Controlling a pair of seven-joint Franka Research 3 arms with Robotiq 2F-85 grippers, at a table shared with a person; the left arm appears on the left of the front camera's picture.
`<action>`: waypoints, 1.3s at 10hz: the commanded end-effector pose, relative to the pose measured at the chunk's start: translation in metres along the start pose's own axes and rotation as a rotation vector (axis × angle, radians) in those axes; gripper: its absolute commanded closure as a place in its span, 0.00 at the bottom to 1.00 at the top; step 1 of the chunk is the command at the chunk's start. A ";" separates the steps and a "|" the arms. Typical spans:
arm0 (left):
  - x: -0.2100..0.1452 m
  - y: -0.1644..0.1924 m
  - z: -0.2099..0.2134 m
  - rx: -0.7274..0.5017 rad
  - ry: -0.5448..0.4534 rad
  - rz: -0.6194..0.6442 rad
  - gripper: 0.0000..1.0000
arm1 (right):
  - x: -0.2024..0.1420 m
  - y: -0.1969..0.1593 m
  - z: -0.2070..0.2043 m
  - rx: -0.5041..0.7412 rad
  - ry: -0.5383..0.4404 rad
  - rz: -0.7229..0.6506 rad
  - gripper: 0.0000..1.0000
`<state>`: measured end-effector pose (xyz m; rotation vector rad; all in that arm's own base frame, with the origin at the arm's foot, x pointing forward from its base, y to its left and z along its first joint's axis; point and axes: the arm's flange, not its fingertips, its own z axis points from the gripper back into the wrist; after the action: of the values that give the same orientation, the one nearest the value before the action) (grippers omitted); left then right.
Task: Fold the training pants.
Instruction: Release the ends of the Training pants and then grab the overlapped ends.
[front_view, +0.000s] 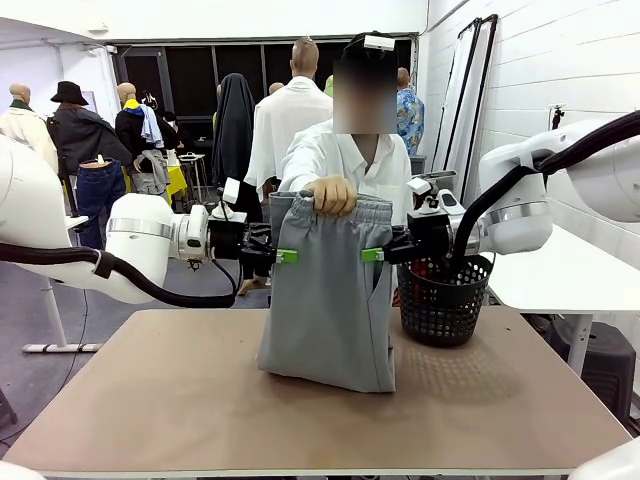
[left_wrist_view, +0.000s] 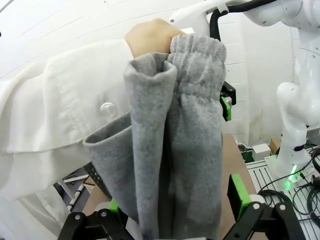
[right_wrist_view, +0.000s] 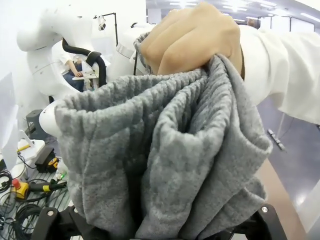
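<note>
A person across the table holds the light grey training pants (front_view: 330, 300) up by the bunched elastic waistband in one hand (front_view: 333, 195). The pants hang down and their lower end rests on the table. My left gripper (front_view: 283, 256) is at the pants' left edge and my right gripper (front_view: 373, 254) at their right edge, both at mid-height. The left wrist view has the hanging fabric (left_wrist_view: 175, 140) between the left gripper's (left_wrist_view: 176, 202) wide-apart green pads (left_wrist_view: 239, 196). In the right wrist view, gathered fabric (right_wrist_view: 165, 150) sits between the right gripper's (right_wrist_view: 157, 226) spread fingers. Both grippers are open.
A black mesh basket (front_view: 445, 300) stands on the brown table (front_view: 180, 400) just right of the pants, under my right arm. The person's white sleeve (left_wrist_view: 60, 100) is close to the left gripper. A white table (front_view: 560, 270) lies to the right.
</note>
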<state>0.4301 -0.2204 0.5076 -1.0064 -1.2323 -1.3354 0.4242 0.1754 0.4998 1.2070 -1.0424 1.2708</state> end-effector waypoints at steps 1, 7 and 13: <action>0.004 0.005 -0.011 0.043 -0.003 0.032 0.00 | 0.006 -0.006 -0.009 0.034 -0.006 -0.050 0.00; 0.004 0.003 -0.019 0.042 -0.028 0.070 0.00 | 0.002 -0.020 -0.030 -0.159 0.000 -0.040 0.00; 0.001 0.006 -0.015 0.063 -0.035 0.083 0.00 | 0.007 -0.026 -0.034 -0.089 -0.107 0.031 0.00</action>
<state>0.4323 -0.2327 0.5074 -1.0286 -1.2225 -1.2451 0.4415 0.2062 0.5017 1.1418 -1.1564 1.1582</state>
